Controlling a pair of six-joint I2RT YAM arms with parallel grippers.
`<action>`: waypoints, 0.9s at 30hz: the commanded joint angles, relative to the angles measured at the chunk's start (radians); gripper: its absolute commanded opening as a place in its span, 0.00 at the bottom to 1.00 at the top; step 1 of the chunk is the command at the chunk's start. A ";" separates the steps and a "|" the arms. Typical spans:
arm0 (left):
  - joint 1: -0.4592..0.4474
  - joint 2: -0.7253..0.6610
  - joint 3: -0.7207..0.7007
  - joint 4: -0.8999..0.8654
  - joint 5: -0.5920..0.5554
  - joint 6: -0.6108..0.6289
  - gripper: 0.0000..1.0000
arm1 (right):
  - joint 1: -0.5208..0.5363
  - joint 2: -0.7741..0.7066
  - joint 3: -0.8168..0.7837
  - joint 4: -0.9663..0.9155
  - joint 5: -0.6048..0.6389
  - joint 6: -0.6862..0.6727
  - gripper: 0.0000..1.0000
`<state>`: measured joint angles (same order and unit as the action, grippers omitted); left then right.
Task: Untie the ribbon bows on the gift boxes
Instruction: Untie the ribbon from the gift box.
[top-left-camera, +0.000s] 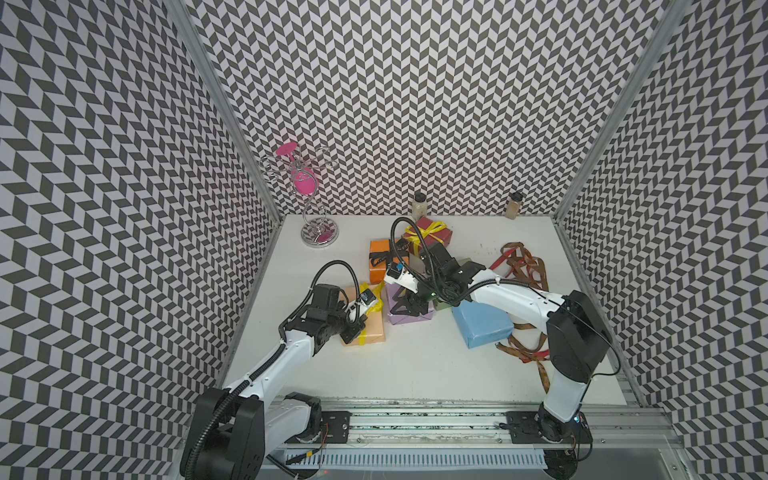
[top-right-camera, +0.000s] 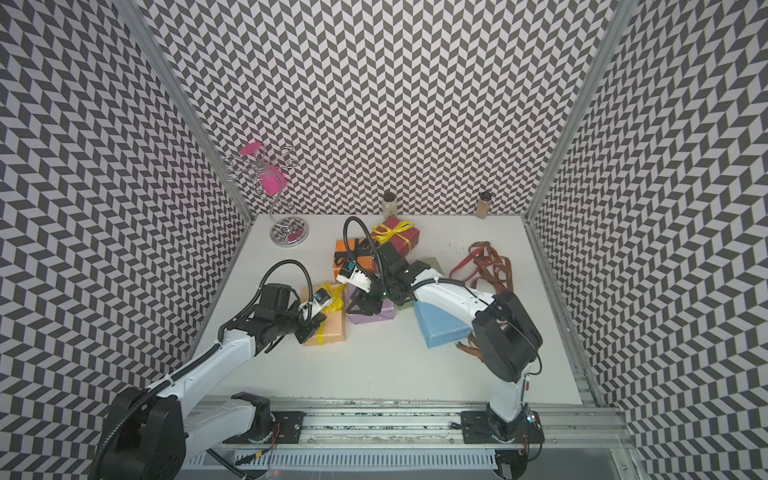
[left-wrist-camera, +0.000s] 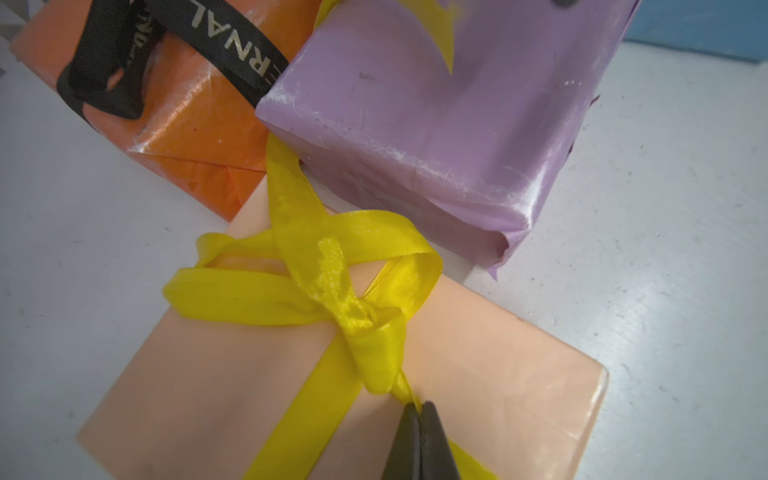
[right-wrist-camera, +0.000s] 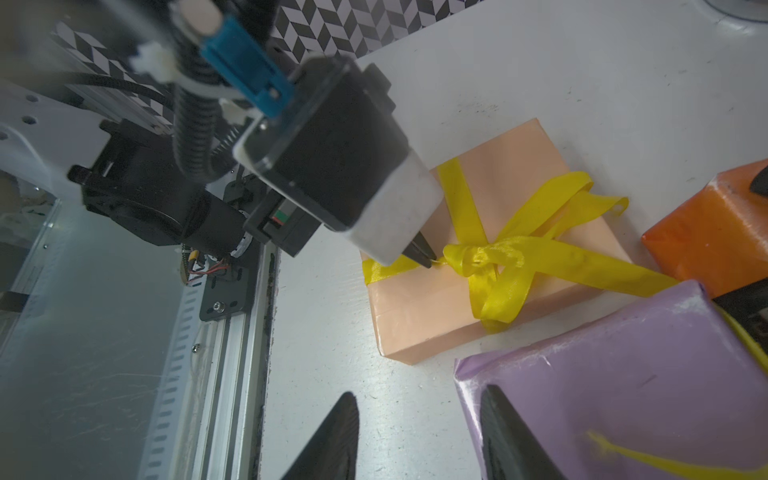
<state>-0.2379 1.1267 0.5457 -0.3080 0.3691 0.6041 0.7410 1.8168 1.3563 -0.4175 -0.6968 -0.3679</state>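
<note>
The peach gift box (top-left-camera: 371, 330) lies left of centre with a yellow ribbon bow (left-wrist-camera: 332, 282) tied on top. My left gripper (left-wrist-camera: 419, 409) is shut on a thin tail of that yellow ribbon just beside the knot, also seen in the right wrist view (right-wrist-camera: 428, 259). My right gripper (right-wrist-camera: 419, 392) hangs open at the edge of the lilac box (right-wrist-camera: 623, 382), one finger over the box and one over the table. A black lettered ribbon (left-wrist-camera: 232, 45) wraps the orange box (top-left-camera: 380, 270). The dark red box (top-left-camera: 438, 237) keeps a yellow bow (top-left-camera: 428, 230). The light blue box (top-left-camera: 482, 324) is bare.
Loose brown and red ribbons (top-left-camera: 523, 266) lie at the right, partly under the right arm. A wire stand with pink pieces (top-left-camera: 318, 237) is at the back left, and two spice jars (top-left-camera: 419, 205) (top-left-camera: 513, 205) stand at the back wall. A sage green box (top-right-camera: 431, 264) peeks out behind the right arm.
</note>
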 joint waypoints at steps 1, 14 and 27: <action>-0.003 -0.009 -0.005 -0.012 -0.013 0.007 0.00 | 0.012 0.012 -0.031 0.079 -0.028 0.019 0.42; 0.004 -0.226 0.054 -0.151 0.043 0.031 0.00 | 0.039 0.071 -0.016 0.134 -0.104 0.082 0.32; 0.037 -0.448 -0.049 -0.210 -0.088 0.050 0.00 | 0.040 0.088 0.025 0.126 -0.087 0.072 0.31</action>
<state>-0.2077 0.6994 0.5285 -0.4736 0.3180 0.6216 0.7761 1.8900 1.3365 -0.3286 -0.7746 -0.2947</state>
